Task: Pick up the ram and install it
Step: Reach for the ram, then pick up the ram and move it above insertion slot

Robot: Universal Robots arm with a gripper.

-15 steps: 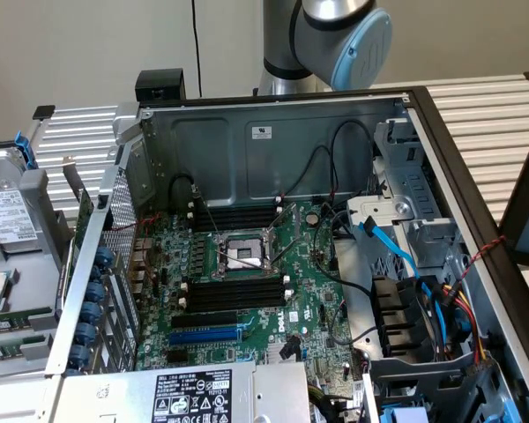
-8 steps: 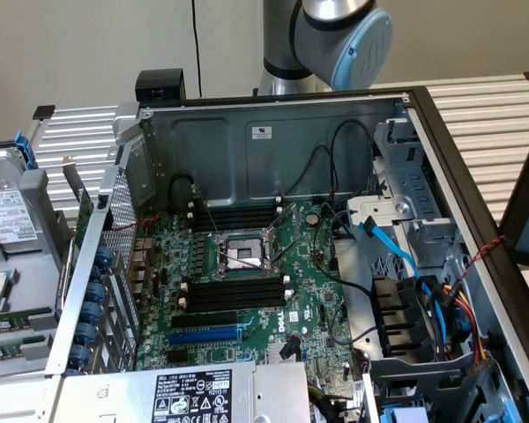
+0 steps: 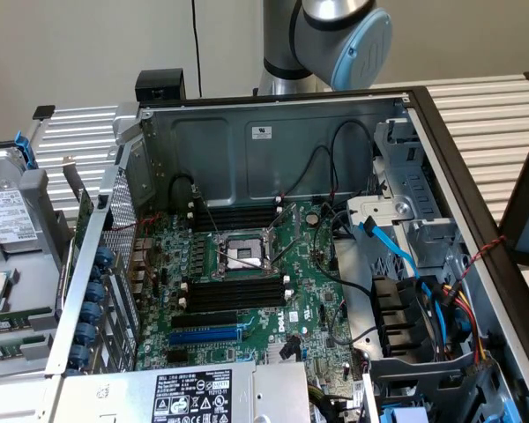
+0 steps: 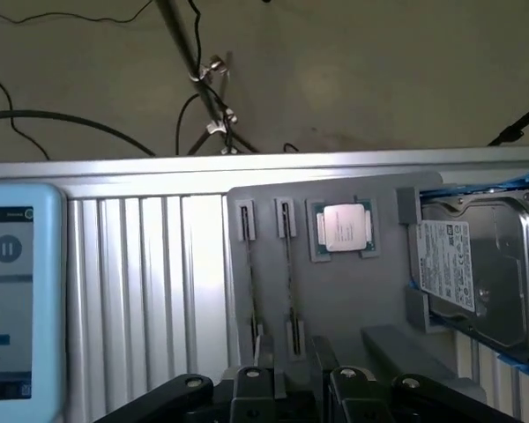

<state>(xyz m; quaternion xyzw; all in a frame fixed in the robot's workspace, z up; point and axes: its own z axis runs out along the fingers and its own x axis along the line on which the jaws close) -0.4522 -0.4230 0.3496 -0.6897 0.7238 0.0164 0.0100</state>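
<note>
Slatted alu worktop (image 4: 141,282) runs under everything, w/ pale floor and loose cables beyond its far edge. From my remote seat, the wrist view puts the tool (image 4: 294,352) low over a grey fixture plate (image 4: 353,308). Its two dark fingers (image 4: 326,363) stand wide apart w/ nothing gripped between them.

Directly ahead of the gap is the ram (image 4: 288,264), standing on edge in small end holders on the plate. It's seen edge-on, so it reads as a thin dark line. Its near end is right at the fingertips; can't tell if touching. A 2nd stick (image 4: 249,273) stands parallel just beside it in its own holders.

Next along the plate is a CPU (image 4: 342,227) lying flat in a square pocket, then an HDD (image 4: 472,264) in a blue-edged caddy at the plate's end. On the other side of the sticks, well apart, a touchscreen pendant (image 4: 9,300) lies on the slats, screen lit.

Ext. view: the arm (image 3: 335,35) rises behind an open PC case (image 3: 247,141). Inside is the mobo (image 3: 322,264) w/ the CPU socket (image 3: 242,254) at centre. Black slots (image 3: 234,293) w/ white end clips lie on either side of it, and a blue expansion slot (image 3: 207,336) is nearer the camera. The plate sits off the case at the exterior view's left. Ram not yet in any slot.
</note>
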